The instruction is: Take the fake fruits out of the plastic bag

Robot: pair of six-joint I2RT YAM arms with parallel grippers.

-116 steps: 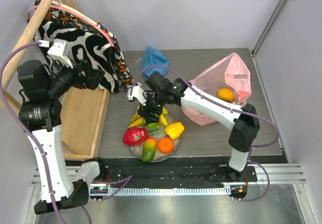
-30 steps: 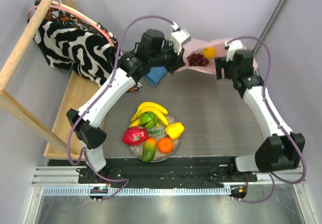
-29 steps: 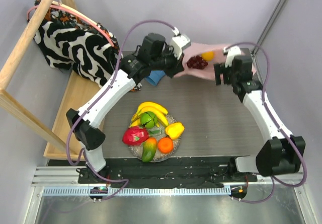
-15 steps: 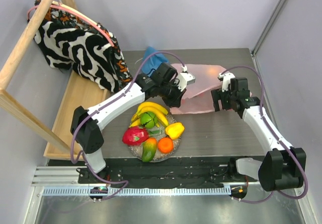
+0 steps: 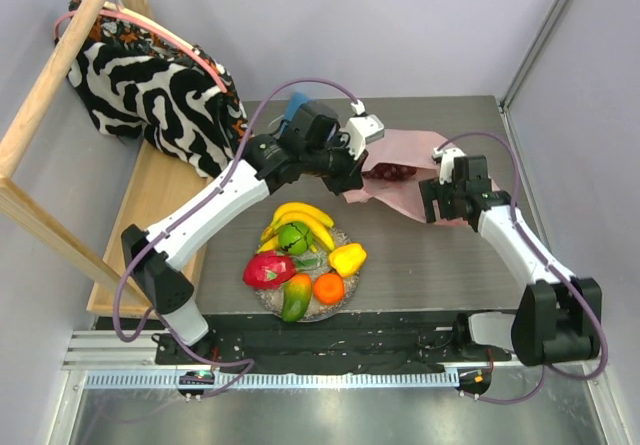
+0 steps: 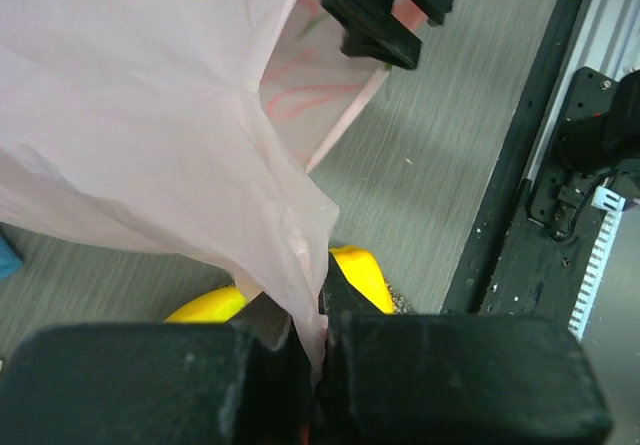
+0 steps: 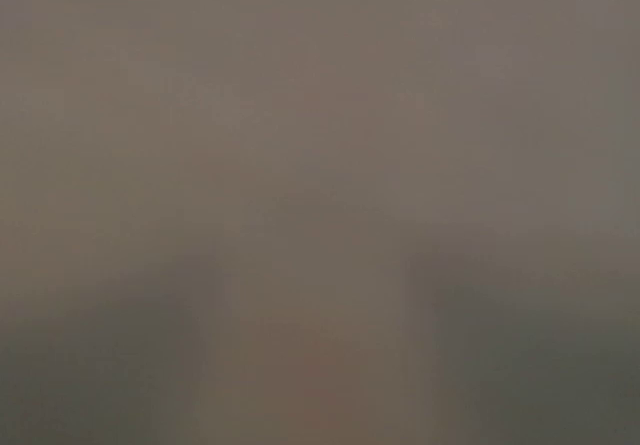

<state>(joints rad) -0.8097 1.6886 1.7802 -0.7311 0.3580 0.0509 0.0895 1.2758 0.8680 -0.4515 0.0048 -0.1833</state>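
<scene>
1. Near and left of centre, I see a plate (image 5: 352, 277) heaped with fruits: banana bunch (image 5: 303, 215), small watermelon (image 5: 293, 237), dragon fruit (image 5: 267, 268), yellow pepper (image 5: 347, 258), orange (image 5: 328, 287) and mango (image 5: 295, 298).
2. Just beyond it, my left gripper (image 6: 318, 325) is clamped narrow on the left edge of the pink plastic bag (image 5: 410, 150), with film pinched between its fingers.
3. The bag stretches rightward, and dark grapes (image 5: 392, 172) show through it.
4. My right gripper (image 5: 430, 200) sits at the bag's right edge. Its camera shows only blur, so I cannot tell its grip.
</scene>
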